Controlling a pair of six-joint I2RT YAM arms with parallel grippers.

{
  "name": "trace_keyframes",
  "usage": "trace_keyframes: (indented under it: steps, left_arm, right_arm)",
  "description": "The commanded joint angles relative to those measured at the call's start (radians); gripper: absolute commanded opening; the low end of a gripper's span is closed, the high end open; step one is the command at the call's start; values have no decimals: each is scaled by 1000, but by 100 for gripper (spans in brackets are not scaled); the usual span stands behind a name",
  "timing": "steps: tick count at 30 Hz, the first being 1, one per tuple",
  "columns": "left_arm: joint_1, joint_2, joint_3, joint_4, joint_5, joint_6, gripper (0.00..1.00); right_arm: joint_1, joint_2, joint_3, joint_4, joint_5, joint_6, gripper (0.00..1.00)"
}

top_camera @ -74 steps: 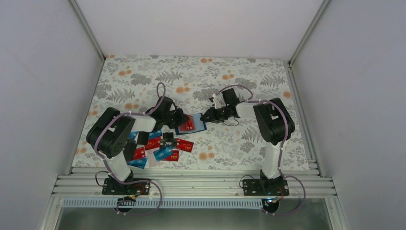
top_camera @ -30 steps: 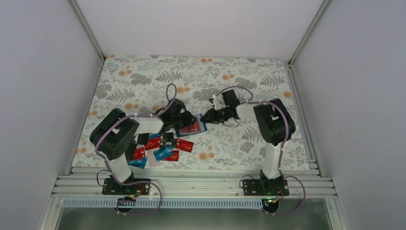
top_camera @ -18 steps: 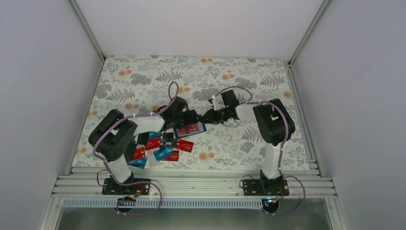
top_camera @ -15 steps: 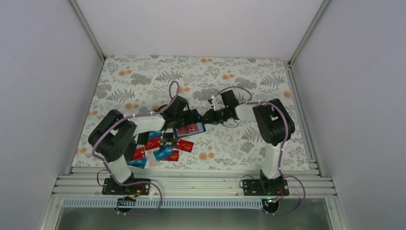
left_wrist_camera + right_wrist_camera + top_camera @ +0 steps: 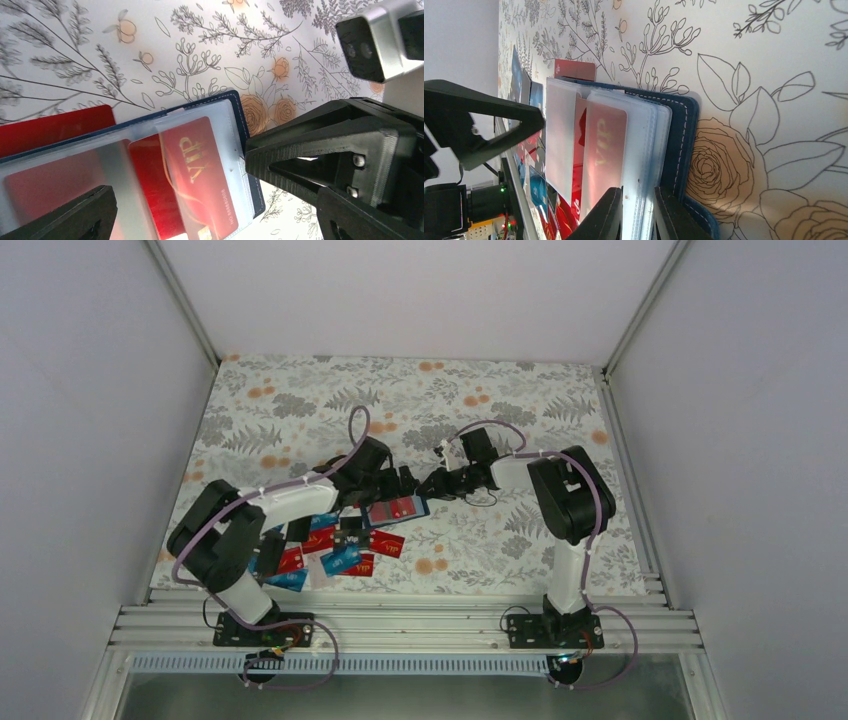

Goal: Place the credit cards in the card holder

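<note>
Left claw (image 5: 216, 200): opened wide, nothing held; it is hung low over the open card holder.
Loose credit cards (image 5: 340, 558): spread in an overlapping heap on the tabletop (image 5: 300, 400), near-left of the holder; red, light blue and black ones are seen.
Card holder (image 5: 239, 114): laid open on the tabletop near the middle, navy cover down, clear sleeves up.
Holder contents: one red VIP card (image 5: 200, 175) is seen in a clear sleeve; more red shows through the neighbouring sleeves, but how many cards cannot be told.
Right claw (image 5: 638, 195): closed narrowly on the holder's clear sleeves at their right edge.
Count: one holder, two claws; the heaped cards overlap too much to be counted.
Position: the holder is framed between the left claw's fingers and is pinched by the right claw.
</note>
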Motion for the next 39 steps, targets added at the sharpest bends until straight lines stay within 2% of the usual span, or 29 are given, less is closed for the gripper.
trace_keyframes:
  steps: [1, 7, 18, 39]
  left_arm:
    - [-7, -76, 27, -104, -81, 46, 99]
    - [-19, -117, 20, -210, -140, 65, 92]
    - [-49, -83, -16, -187, -131, 46, 63]
    - [-65, 43, 47, -172, -116, 50, 43]
  right_arm:
    - [19, 40, -29, -64, 57, -16, 20]
    - [19, 43, -26, -66, 59, -17, 20]
    - [19, 48, -27, -68, 62, -18, 20]
    - [19, 58, -26, -69, 61, -19, 19]
